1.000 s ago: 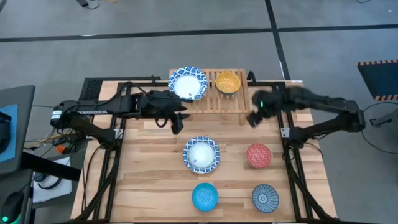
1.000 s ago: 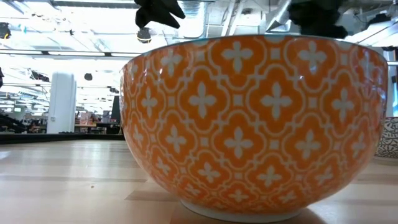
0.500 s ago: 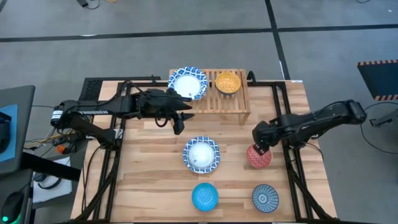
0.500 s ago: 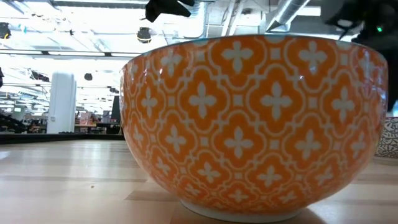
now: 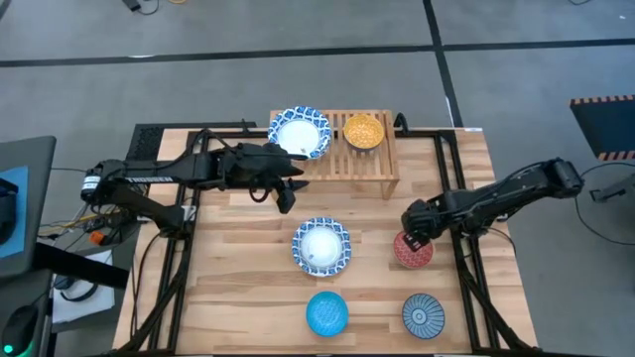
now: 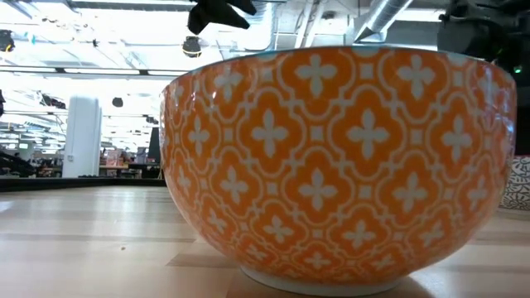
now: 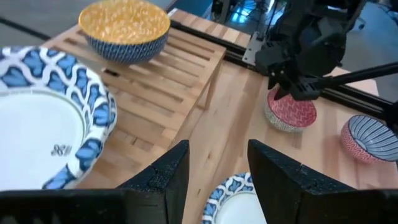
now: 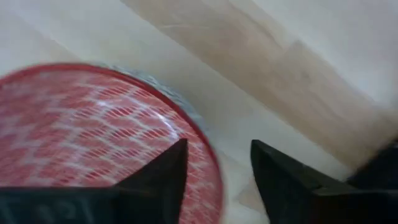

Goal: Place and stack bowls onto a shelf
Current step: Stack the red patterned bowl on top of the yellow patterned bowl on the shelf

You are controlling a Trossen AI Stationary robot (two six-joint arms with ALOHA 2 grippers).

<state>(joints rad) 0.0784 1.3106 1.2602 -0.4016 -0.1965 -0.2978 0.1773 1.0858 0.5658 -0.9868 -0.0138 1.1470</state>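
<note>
On the slatted shelf [image 5: 369,159] sit a white blue-rimmed bowl [image 5: 300,134] and a yellow bowl [image 5: 363,131]. On the table stand another white bowl [image 5: 320,246], a red bowl [image 5: 413,249], a bright blue bowl [image 5: 326,313] and a dark radial bowl [image 5: 423,316]. My left gripper [image 5: 288,185] hovers open just near the shelf's left part, beside the white bowl [image 7: 43,124]. My right gripper [image 5: 411,231] is open, low over the red bowl's rim on the side toward the shelf [image 8: 202,146]. In the low view the nearest bowl's orange outside [image 6: 331,165] fills the picture. My right gripper comes at the red bowl from above, open, astride its rim [image 8: 208,155]: one finger [image 8: 163,180] over the inside, the other [image 8: 283,180] outside. Whether either finger touches the bowl, I cannot tell. The bowl stands upright on the table.
Bare tabletop lies between the shelf and the bowls [image 5: 238,248]. Black frame rails run along the table's left [image 5: 184,248] and right [image 5: 466,268] sides. The left wrist view shows the right gripper [image 7: 298,56] above the red bowl [image 7: 289,113].
My right gripper has swung from beside the shelf's right end toward the table's near edge and down, arriving over the red bowl's rim; in the last half second it has only settled slightly. The bowls have stayed in place.
</note>
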